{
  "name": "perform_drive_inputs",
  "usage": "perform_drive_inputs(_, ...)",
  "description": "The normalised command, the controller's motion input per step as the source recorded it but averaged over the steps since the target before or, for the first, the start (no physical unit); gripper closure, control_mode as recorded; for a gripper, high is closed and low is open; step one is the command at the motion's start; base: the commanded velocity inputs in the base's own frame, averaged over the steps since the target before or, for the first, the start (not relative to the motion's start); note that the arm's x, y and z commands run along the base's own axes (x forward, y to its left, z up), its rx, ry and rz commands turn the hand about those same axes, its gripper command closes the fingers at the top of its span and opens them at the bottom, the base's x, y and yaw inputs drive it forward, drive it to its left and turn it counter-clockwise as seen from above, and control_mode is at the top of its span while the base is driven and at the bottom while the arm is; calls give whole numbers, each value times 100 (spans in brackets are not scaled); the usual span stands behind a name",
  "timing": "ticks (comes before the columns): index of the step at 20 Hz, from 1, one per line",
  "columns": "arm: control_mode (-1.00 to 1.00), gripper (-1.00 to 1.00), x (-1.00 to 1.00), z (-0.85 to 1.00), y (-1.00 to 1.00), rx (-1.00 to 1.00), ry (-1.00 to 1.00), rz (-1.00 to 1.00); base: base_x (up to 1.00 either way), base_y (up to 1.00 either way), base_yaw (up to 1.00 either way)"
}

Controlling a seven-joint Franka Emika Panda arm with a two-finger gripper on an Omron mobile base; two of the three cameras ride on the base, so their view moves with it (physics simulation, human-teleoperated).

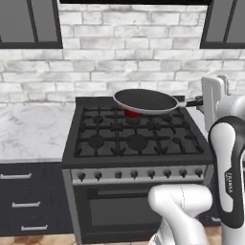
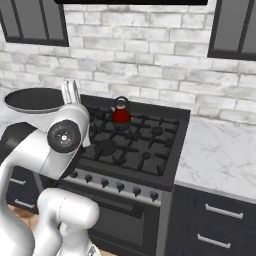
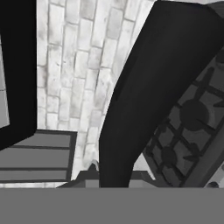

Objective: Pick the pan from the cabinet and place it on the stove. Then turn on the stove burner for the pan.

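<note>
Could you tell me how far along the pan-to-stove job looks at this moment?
Done: the pan is out of the cabinet. In hand: the hand is shut on its handle, holding it in the air toward the front of the stove, well short of the red kettle. Left: setting the pan down on a burner, then turning one of the front knobs; no flame shows.
</note>
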Motion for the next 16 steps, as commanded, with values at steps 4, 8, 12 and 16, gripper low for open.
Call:
perform_drive_inputs(4, 100, 100, 0, 0, 0, 0, 0, 0, 46, 34, -3)
perform_drive_inputs(8, 100, 100, 0, 0, 0, 0, 0, 0, 45, 21, -3)
perform_drive_inputs(12, 100, 100, 0, 0, 0, 0, 0, 0, 38, 0, -1)
perform_drive_inputs(16, 100, 100, 0, 0, 0, 0, 0, 0, 38, 0, -2)
